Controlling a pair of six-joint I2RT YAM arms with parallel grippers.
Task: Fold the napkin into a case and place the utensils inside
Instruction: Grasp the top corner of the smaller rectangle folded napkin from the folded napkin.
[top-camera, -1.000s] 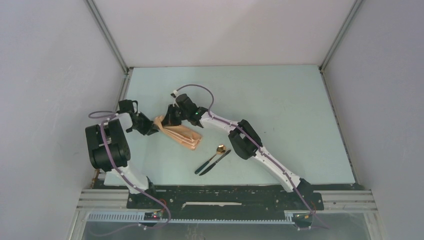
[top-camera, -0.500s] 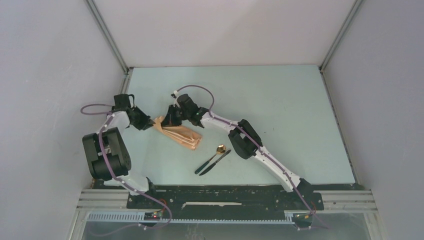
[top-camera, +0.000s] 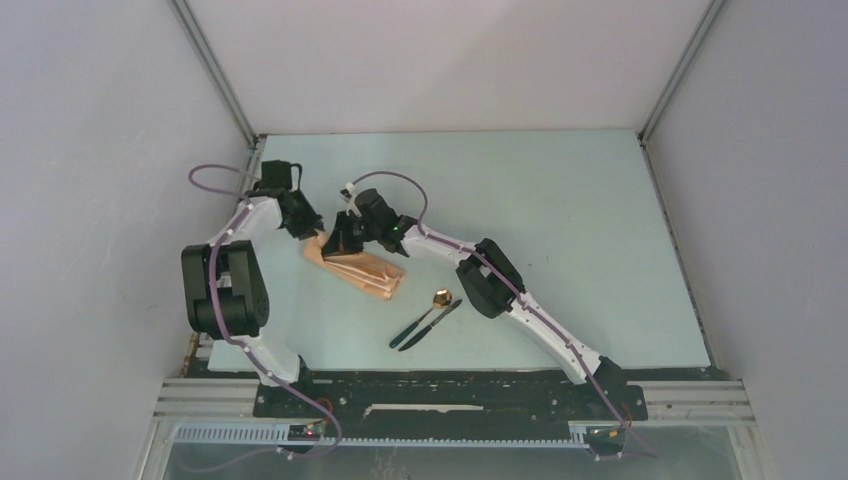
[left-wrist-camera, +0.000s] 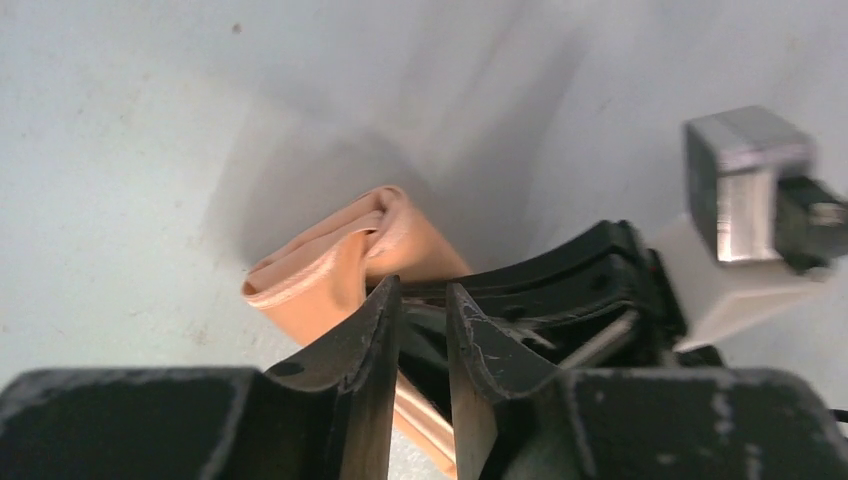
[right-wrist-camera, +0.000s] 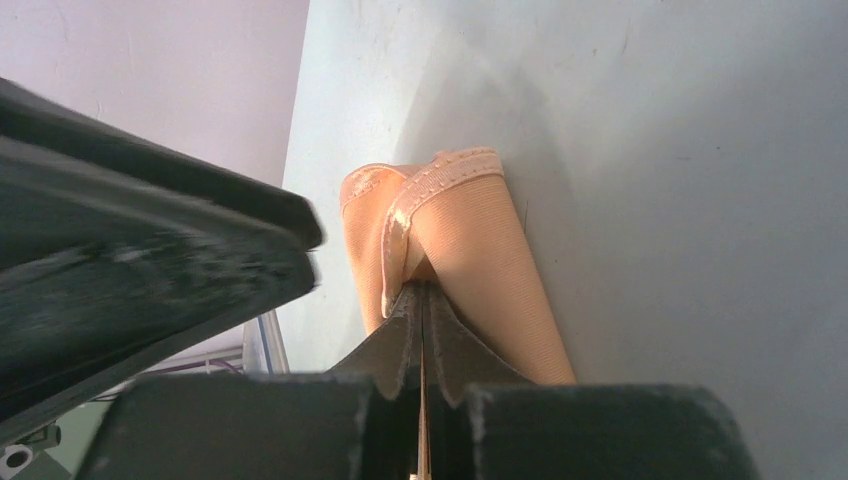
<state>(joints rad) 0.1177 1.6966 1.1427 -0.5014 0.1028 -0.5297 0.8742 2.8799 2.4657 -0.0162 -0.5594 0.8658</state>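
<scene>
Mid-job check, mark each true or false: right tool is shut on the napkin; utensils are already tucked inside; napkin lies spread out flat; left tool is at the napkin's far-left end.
Right tool shut on the napkin: true.
Utensils tucked inside: false; the spoon and knife lie on the table, apart from the napkin.
Napkin spread out flat: false; it is folded into a narrow bundle.
Left tool at the napkin's far-left end: true.

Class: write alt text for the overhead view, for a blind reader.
Two robot arms meet at a folded peach napkin on a pale table; the right claw pinches its far end, the left claw beside it. A spoon and knife lie nearby.
</scene>
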